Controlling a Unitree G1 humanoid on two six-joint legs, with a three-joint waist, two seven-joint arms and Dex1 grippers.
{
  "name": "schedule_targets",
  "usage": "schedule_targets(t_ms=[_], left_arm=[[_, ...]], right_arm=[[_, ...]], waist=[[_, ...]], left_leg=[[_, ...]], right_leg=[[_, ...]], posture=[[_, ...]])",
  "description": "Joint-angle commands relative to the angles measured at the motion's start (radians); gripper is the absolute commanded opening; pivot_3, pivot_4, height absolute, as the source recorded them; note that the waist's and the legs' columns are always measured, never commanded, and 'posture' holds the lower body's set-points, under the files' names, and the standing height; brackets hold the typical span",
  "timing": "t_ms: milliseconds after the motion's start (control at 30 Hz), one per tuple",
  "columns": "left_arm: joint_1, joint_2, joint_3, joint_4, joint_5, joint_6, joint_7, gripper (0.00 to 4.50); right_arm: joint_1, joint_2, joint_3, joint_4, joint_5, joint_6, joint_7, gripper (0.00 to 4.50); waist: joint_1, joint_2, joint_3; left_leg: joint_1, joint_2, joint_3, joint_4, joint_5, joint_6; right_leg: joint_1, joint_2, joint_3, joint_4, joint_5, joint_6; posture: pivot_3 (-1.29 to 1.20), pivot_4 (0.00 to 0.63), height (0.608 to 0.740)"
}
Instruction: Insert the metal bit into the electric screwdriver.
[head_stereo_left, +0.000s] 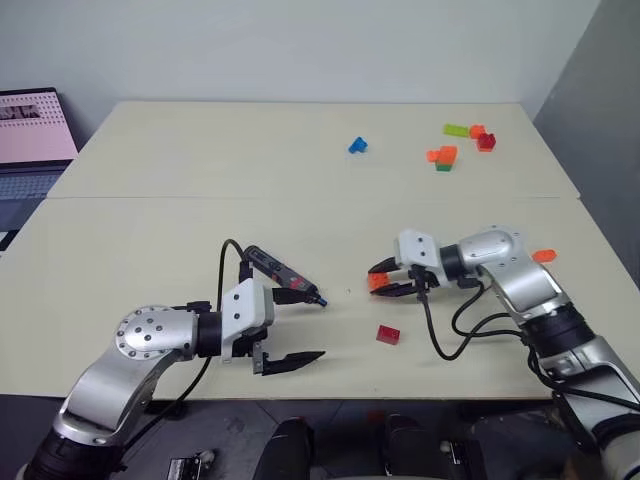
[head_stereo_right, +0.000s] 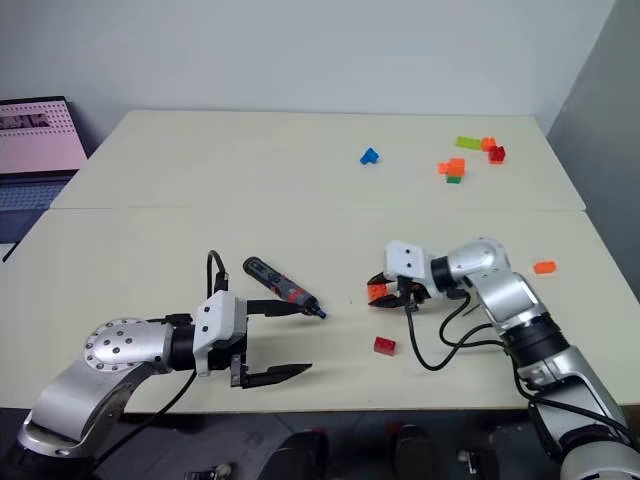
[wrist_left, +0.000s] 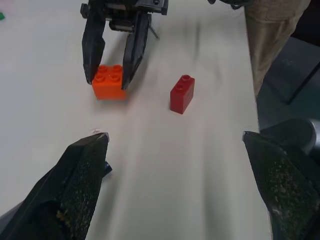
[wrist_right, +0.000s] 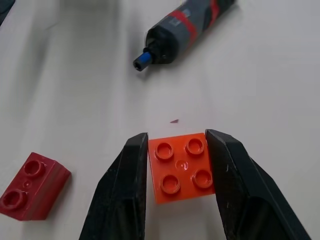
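Worktop (head_stereo_left: 150, 250) mostly bare between both end effectors and the far edge; left end effector (head_stereo_left: 300, 328) sits close to the near edge, fingers spread wide, holding nothing. Right end effector (wrist_right: 177, 165) has its fingers pressed against both sides of an orange brick (wrist_right: 182, 166) held above the worktop. Electric screwdriver (head_stereo_left: 283, 276) lies flat just beyond the left end effector, blue tip facing the right one; red brick (head_stereo_left: 388, 334) lies near the orange one; more bricks (head_stereo_left: 462, 143) far off at the back.

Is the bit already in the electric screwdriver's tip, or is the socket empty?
Empty: the electric screwdriver lies flat on the table, its blue tip an open hole.
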Motion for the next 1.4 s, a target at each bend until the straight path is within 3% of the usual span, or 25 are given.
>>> schedule_targets(t_ms=[33,200,300,467,800,867,1067,1200,1400], left_arm=[[-0.045,-0.05,-0.014,-0.024,-0.016,0.001,0.04,4.5],[-0.107,-0.107,-0.037,-0.017,-0.031,0.002,0.052,4.5],[-0.133,-0.121,-0.056,-0.009,-0.041,0.006,0.035,4.5],[-0.148,-0.131,-0.098,0.014,-0.02,-0.018,0.008,4.5],[-0.173,-0.145,-0.12,0.04,-0.009,-0.037,-0.008,4.5],[-0.177,-0.146,-0.121,0.044,-0.008,-0.037,-0.01,4.5],[-0.197,-0.151,-0.124,0.053,-0.012,-0.03,-0.016,4.5],[-0.203,-0.148,-0.122,0.057,-0.012,-0.027,-0.02,4.5],[-0.188,-0.088,-0.101,0.069,-0.009,-0.039,-0.075,4.5]], right_arm=[[0.074,-0.087,-0.207,-0.038,0.007,0.031,-0.159,1.39],[0.159,-0.19,-0.382,0.025,-0.034,0.034,-0.333,1.39],[0.236,-0.19,-0.516,0.042,-0.022,0.117,-0.48,1.39],[0.359,-0.146,-0.588,0.079,-0.064,0.192,-0.677,1.39],[0.429,-0.086,-0.654,0.034,0.024,0.24,-0.735,1.39],[0.428,-0.079,-0.659,0.033,0.028,0.243,-0.746,2.11],[0.421,-0.082,-0.696,0.001,0.077,0.232,-0.743,3.49],[0.429,-0.148,-0.722,-0.031,0.131,0.221,-0.642,4.46],[0.543,-0.303,-0.621,-0.295,0.263,0.26,-0.304,4.46]], waist=[[0.008,0.0,0.0],[0.0,0.0,0.0],[0.0,0.0,0.0],[-0.006,0.0,0.0],[-0.007,0.001,-0.001],[-0.007,0.001,-0.001],[-0.006,0.001,-0.001],[-0.005,0.001,-0.001],[-0.009,0.001,-0.001]], left_leg=[[-0.001,-0.001,0.0,0.001,0.0,0.0],[-0.001,0.0,0.003,0.001,0.0,0.0],[-0.001,0.0,0.003,0.001,0.0,0.0],[0.0,0.0,0.006,0.001,0.0,0.0],[0.003,0.0,0.009,0.001,0.0,0.0],[0.003,0.0,0.009,0.001,0.0,0.0],[0.003,0.0,0.009,0.001,0.0,0.0],[0.003,0.0,0.009,0.001,0.0,0.0],[0.002,0.0,0.008,0.0,0.0,0.0]], right_leg=[[0.0,-0.001,0.0,0.0,0.0,0.0],[0.0,0.0,0.0,0.0,0.0,0.0],[0.0,0.0,0.0,0.001,0.0,0.0],[0.001,0.0,0.001,0.001,0.0,0.0],[0.002,0.001,0.003,0.001,0.0,0.001],[0.002,0.001,0.003,0.001,0.0,0.001],[0.002,0.001,0.003,0.001,0.0,0.001],[0.002,0.001,0.003,0.001,0.0,0.001],[0.002,0.002,0.002,0.0,0.0,0.001]], posture=[[0.0,0.15,0.74],[0.0,0.15,0.74],[0.0,0.15,0.74],[0.0,0.15,0.74],[0.0,0.15,0.74],[0.0,0.15,0.74],[0.0,0.15,0.74],[0.0,0.15,0.74],[0.0,0.15,0.74]])
